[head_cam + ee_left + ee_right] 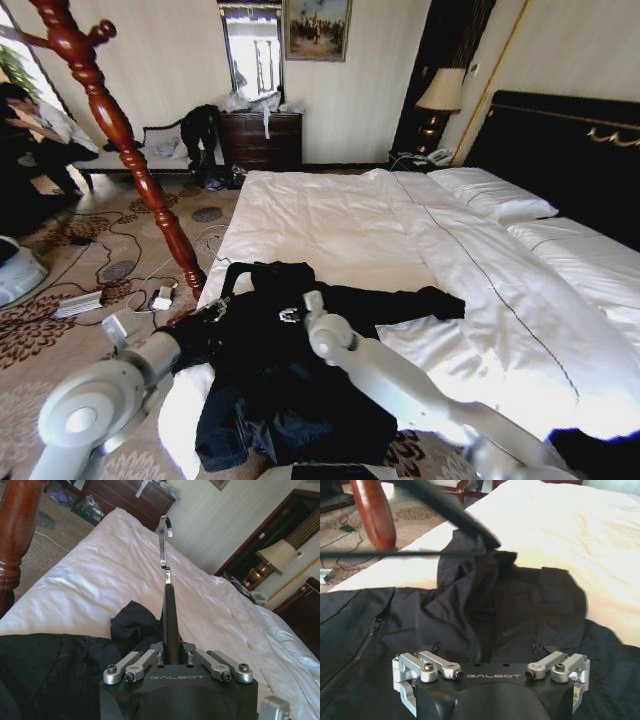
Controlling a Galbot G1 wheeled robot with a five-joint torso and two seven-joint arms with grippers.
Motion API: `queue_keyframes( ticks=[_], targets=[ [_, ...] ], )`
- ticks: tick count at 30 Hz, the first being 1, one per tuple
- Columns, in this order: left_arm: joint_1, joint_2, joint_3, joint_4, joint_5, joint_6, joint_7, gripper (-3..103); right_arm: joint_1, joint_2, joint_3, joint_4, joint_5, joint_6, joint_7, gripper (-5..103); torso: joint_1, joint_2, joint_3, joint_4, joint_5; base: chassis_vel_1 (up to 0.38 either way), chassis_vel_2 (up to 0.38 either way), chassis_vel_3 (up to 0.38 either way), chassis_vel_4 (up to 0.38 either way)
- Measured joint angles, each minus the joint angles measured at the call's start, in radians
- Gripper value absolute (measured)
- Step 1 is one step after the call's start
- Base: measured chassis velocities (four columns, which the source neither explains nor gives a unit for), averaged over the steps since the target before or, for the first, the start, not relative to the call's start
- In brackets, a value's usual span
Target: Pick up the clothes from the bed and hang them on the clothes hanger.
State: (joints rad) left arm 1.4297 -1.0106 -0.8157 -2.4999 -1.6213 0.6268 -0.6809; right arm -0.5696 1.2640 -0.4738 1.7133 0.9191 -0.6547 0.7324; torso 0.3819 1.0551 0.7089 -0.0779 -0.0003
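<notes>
Right, the black coat (290,400) is lying spread across the near corner of the bed (330,215), one sleeve stretched out over the white duvet (500,300) towards the pillows (490,195), and its lower part drooping over the bed's edge. Both arms are in on it. The left gripper (215,308) is raised above the coat's edge on the side nearest the coat stand; in the left wrist view its fingers (170,610) are pressed together into one thin blade that reaches out above the dark cloth and the duvet, with nothing caught between them. The right gripper (293,313) is down on the coat's upper part, around the collar. From its wrist camera the jaws look spread wide, the linkages out at either side, and the folded collar and zip line of the coat (520,600) lie straight ahead of it. The coat stand (130,150) rises on the patterned carpet (60,330) just beside this corner of the bed, its red-brown post bare. Behind the pillows stands the black headboard (570,150).
</notes>
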Motion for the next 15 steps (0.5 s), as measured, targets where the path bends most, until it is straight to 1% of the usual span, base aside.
queue_keyframes(
  ticks=[2, 4, 7, 9, 12, 13, 15],
  targets=[
    [-0.007, 0.0, -0.006, 0.0, -0.008, -0.001, -0.001, 16, 0.002, 0.009, -0.017, -0.031, -0.028, -0.001, 0.016, 100, 0.0, 0.0, 0.0, -0.0001, 0.0001, 0.0, 0.0, 0.0, 0.0],
    [-0.008, -0.001, -0.007, 0.0, -0.009, -0.001, -0.002, 16, 0.002, 0.011, -0.022, -0.043, -0.035, -0.004, 0.027, 100, 0.0, 0.0, 0.0, -0.0002, 0.0001, 0.0, 0.0, 0.0, 0.0],
    [-0.005, -0.008, -0.006, 0.0, -0.009, -0.003, -0.002, 16, 0.01, 0.021, -0.037, -0.076, -0.017, -0.03, 0.106, 101, 0.0, 0.0, 0.0, -0.0002, 0.0001, 0.0, 0.0, 0.0, 0.0],
    [-0.003, -0.01, -0.005, 0.0, -0.009, -0.003, -0.003, 16, 0.012, 0.026, -0.038, -0.087, -0.014, -0.029, 0.117, 101, 0.0, 0.0, 0.0, -0.0002, 0.0001, 0.0, 0.0, 0.0, 0.0],
    [0.002, -0.016, 0.002, 0.0, -0.004, -0.003, -0.003, 16, 0.014, 0.043, -0.033, -0.121, -0.006, -0.01, 0.136, 87, 0.0, 0.0, 0.0, 0.0, 0.0001, 0.0, 0.0, 0.0, 0.0],
    [0.002, -0.016, 0.002, 0.0, -0.004, -0.003, -0.003, 16, 0.014, 0.043, -0.033, -0.121, -0.006, -0.01, 0.136, 87, 0.0, 0.0, 0.0, 0.0, 0.0001, 0.0, 0.0, 0.0, 0.0],
    [0.005, -0.016, 0.004, 0.0, 0.001, -0.004, -0.003, 16, 0.012, 0.048, -0.026, -0.133, -0.003, -0.001, 0.152, 77, 0.0, 0.0, 0.0, 0.0, 0.0002, 0.0, 0.0, 0.0, 0.0]
  ],
)
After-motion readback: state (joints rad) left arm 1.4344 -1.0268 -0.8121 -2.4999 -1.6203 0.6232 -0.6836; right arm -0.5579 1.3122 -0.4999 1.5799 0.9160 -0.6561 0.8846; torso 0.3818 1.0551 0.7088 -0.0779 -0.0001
